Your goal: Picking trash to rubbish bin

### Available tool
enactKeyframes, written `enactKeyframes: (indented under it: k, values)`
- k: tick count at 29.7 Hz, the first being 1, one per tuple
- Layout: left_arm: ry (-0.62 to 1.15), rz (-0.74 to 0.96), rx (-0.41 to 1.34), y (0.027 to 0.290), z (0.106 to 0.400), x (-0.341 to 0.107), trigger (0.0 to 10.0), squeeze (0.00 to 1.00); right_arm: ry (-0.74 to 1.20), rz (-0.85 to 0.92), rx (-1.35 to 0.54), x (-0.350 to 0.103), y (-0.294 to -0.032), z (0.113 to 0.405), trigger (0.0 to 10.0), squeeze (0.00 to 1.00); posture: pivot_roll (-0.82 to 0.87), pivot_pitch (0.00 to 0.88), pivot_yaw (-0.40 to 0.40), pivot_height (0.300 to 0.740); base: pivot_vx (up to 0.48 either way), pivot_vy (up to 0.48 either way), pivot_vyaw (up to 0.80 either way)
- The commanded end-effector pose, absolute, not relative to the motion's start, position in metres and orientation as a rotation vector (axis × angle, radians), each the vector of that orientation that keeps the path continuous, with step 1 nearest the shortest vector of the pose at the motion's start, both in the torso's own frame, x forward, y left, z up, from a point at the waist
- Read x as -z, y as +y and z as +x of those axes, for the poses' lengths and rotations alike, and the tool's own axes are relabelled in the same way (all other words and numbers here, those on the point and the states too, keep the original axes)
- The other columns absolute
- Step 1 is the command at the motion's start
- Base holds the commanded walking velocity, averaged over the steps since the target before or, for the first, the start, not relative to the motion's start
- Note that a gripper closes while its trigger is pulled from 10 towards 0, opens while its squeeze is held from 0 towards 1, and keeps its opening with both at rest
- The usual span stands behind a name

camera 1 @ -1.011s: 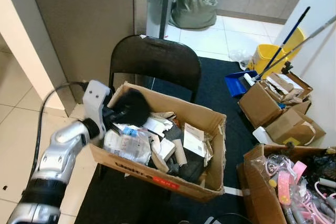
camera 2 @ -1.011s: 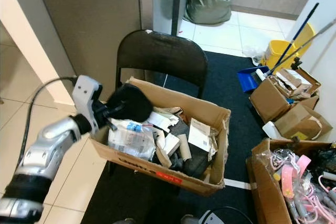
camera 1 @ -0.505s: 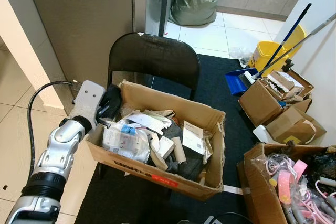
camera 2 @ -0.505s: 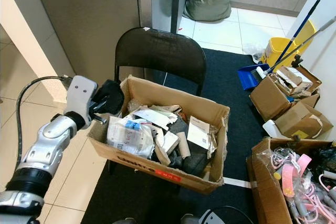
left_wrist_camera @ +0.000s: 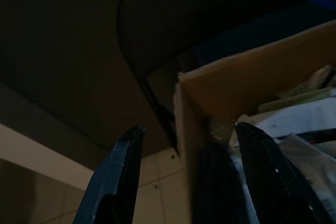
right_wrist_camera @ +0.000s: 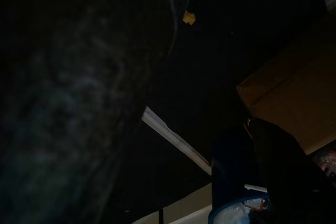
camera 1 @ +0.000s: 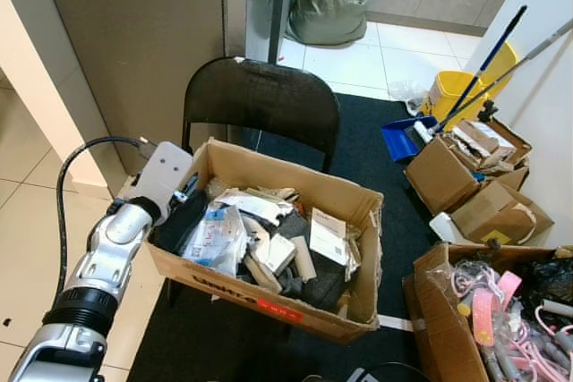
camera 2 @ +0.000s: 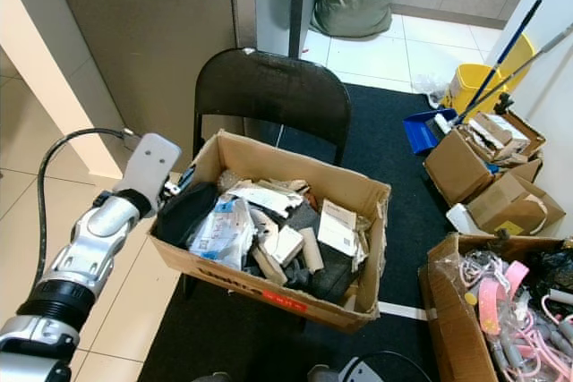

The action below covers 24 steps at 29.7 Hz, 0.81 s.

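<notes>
I see my left gripper (left_wrist_camera: 184, 177) at the left corner of the cardboard box (camera 1: 269, 297) on the black chair (camera 1: 260, 105), fingers spread wide, holding nothing. A black cloth (camera 1: 182, 221) lies inside the box at that corner, beside a plastic packet (camera 1: 215, 234). Right gripper: too dark, can't tell.

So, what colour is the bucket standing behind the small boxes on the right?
Yellow; the bucket shows best in the left eye view.
</notes>
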<state>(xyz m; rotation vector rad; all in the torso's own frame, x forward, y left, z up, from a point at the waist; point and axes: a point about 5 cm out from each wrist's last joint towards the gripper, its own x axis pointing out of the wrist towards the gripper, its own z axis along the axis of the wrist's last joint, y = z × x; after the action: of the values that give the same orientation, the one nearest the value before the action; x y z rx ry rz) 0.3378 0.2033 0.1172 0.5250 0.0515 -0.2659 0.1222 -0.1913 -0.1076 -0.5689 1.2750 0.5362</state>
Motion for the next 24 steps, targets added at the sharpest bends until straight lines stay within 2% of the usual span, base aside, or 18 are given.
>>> enactKeyframes:
  k: [1,2,5,6,8,11,19,20,21,23,24]
  values:
    - [0.052,0.564,0.244,0.21,0.338,-0.118,10.0,0.0,1.249,-0.551,-0.546,0.107,-0.185,0.126,10.0,0.0,0.06,0.1,-0.04,0.74,0.0,0.0,0.0]
    - [0.035,0.57,0.224,0.212,0.339,-0.12,10.0,0.0,1.249,-0.553,-0.544,0.107,-0.186,0.125,10.0,0.0,0.05,0.104,-0.035,0.74,0.0,0.0,0.0]
    - [-0.147,0.512,-0.084,0.244,0.344,-0.16,10.0,0.0,1.181,-0.565,-0.398,0.102,-0.198,0.137,10.0,0.0,0.05,0.104,-0.035,0.74,0.0,0.0,0.0]
    - [-0.147,0.512,-0.084,0.244,0.344,-0.16,10.0,0.0,1.181,-0.565,-0.398,0.102,-0.198,0.137,10.0,0.0,0.05,0.104,-0.035,0.74,0.0,0.0,0.0]
    - [-0.198,0.444,-0.216,0.263,0.341,-0.172,10.0,0.0,1.143,-0.6,-0.26,0.097,-0.21,0.148,10.0,0.0,0.05,0.104,-0.035,0.74,0.0,0.0,0.0]
    - [-0.227,0.495,-0.369,0.292,0.33,-0.182,10.0,0.0,1.111,-0.606,-0.07,0.088,-0.236,0.155,10.0,0.0,0.05,0.104,-0.035,0.74,0.0,0.0,0.0]
    - [-0.14,0.489,-0.497,0.326,0.31,-0.164,10.0,0.0,1.075,-0.707,0.061,0.07,-0.268,0.174,10.0,0.0,0.07,0.11,-0.035,0.74,0.0,0.0,0.0]
    - [-0.095,0.481,-0.54,0.337,0.301,-0.152,10.0,0.0,1.05,-0.668,0.121,0.065,-0.274,0.181,10.0,0.0,0.07,0.114,-0.038,0.74,0.0,0.0,0.0]
    - [-0.095,0.481,-0.54,0.337,0.301,-0.152,10.0,0.0,1.05,-0.668,0.121,0.065,-0.274,0.181,10.0,0.0,0.07,0.114,-0.038,0.74,0.0,0.0,0.0]
    - [-0.007,0.45,-0.599,0.35,0.286,-0.13,10.0,0.0,0.994,-0.524,0.202,0.058,-0.274,0.195,10.0,0.0,0.07,0.114,-0.038,0.74,0.0,0.0,0.0]
    - [-0.007,0.45,-0.599,0.35,0.286,-0.13,10.0,0.0,0.994,-0.524,0.202,0.058,-0.274,0.195,10.0,0.0,0.07,0.114,-0.038,0.74,0.0,0.0,0.0]
